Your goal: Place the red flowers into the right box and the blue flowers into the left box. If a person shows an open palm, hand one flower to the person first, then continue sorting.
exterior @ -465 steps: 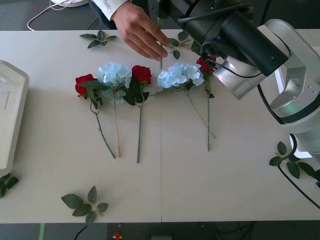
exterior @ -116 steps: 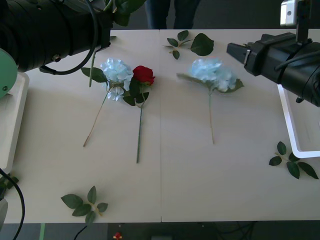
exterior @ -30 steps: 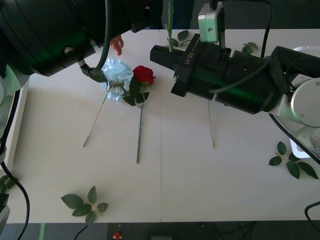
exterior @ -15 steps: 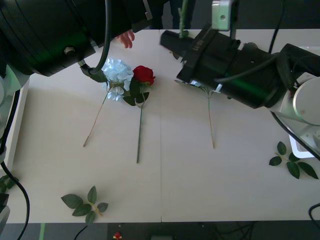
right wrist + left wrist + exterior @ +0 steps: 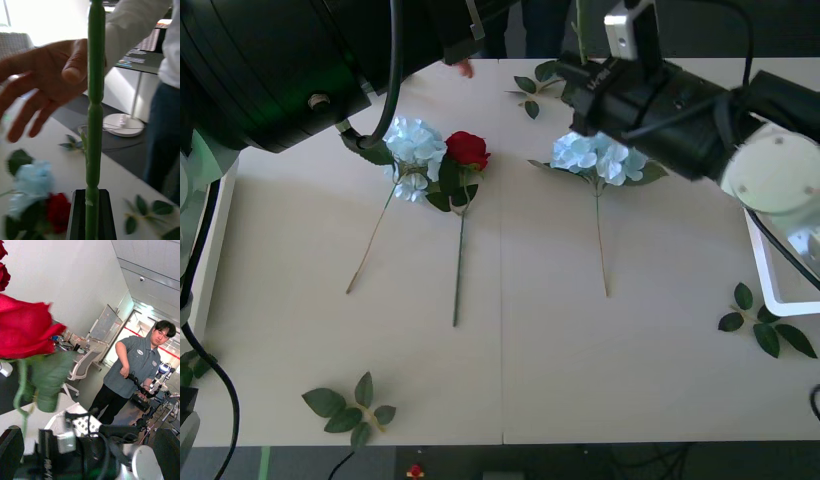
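My right gripper [image 5: 577, 66] is raised over the table's far edge and is shut on the upright green stem [image 5: 95, 112] of a red flower [image 5: 23, 325]. That flower's head looms close in the left wrist view. A person's open hand [image 5: 45, 86] reaches towards the stem, apart from it. A red flower [image 5: 468, 150] lies on the table between two blue flowers [image 5: 412, 145] [image 5: 595, 157]. My left gripper [image 5: 90, 433] is open and held high past the far edge, near the middle. The right box [image 5: 767, 272] and the left box [image 5: 202, 240] sit at the table's side edges.
Loose green leaf sprigs lie near the front left [image 5: 350, 405], the right edge [image 5: 765, 330] and the far edge [image 5: 535, 80]. My bulky left arm [image 5: 290, 60] covers the far left corner.
My right arm has swung right and back with the stem, uncovering the right blue flower. The person's hand has moved right along the far edge towards the stem.
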Tool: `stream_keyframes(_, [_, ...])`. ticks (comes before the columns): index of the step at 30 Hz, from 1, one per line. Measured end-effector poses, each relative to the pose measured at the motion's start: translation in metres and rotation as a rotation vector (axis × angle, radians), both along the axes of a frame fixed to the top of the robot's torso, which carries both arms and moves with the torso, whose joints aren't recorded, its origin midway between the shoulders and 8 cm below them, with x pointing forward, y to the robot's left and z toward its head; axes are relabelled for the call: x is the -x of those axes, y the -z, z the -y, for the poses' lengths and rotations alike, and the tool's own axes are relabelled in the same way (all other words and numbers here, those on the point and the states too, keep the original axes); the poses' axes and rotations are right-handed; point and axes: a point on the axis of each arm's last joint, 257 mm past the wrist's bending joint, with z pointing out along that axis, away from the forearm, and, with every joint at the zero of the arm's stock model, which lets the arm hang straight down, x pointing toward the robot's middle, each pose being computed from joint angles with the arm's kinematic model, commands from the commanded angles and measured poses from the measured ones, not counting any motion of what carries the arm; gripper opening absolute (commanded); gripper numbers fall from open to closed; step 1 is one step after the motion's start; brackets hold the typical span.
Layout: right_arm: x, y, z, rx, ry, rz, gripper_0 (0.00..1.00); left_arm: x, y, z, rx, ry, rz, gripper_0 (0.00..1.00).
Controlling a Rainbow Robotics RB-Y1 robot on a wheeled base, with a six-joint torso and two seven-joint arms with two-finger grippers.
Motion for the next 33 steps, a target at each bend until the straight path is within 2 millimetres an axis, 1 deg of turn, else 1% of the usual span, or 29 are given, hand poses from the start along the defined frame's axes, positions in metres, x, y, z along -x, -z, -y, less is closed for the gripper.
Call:
stream_keyframes(3, [-0.018,-0.004,-0.003,0.023,0.033,0.033,0.00,0.000,0.000,0.000,0.000,0.000,0.000,1.00])
stream_keyframes(6, [-0.031,-0.011,-0.010,0.042,0.058,0.071,0.00,0.000,0.000,0.000,0.000,0.000,0.000,1.00])
stream_keyframes(9, [-0.041,-0.019,-0.016,0.047,0.081,0.106,0.00,0.000,0.000,0.000,0.000,0.000,0.000,1.00])
stream_keyframes(11, [-0.046,-0.020,-0.019,0.060,0.092,0.121,0.00,0.000,0.000,0.000,0.000,0.000,0.000,1.00])
stream_keyframes(16, [-0.055,-0.022,-0.026,0.060,0.106,0.132,0.00,0.000,0.000,0.000,0.000,0.000,0.000,1.00])
stream_keyframes(24, [-0.056,-0.024,-0.030,0.055,0.106,0.135,0.00,0.000,0.000,0.000,0.000,0.000,0.000,1.00])
stream_keyframes(25, [-0.056,-0.024,-0.030,0.055,0.106,0.135,0.21,0.000,0.000,0.000,0.000,0.000,0.000,1.00])
stream_keyframes(26, [-0.056,-0.024,-0.030,0.054,0.106,0.134,0.51,0.000,0.000,0.000,0.000,0.000,0.000,1.00])
stream_keyframes(27, [-0.056,-0.024,-0.030,0.051,0.105,0.132,1.00,0.000,0.000,0.000,0.000,0.000,0.000,1.00])
stream_keyframes(33, [-0.054,-0.031,-0.030,-0.019,0.095,0.108,1.00,0.000,0.000,0.000,0.000,0.000,0.000,1.00])
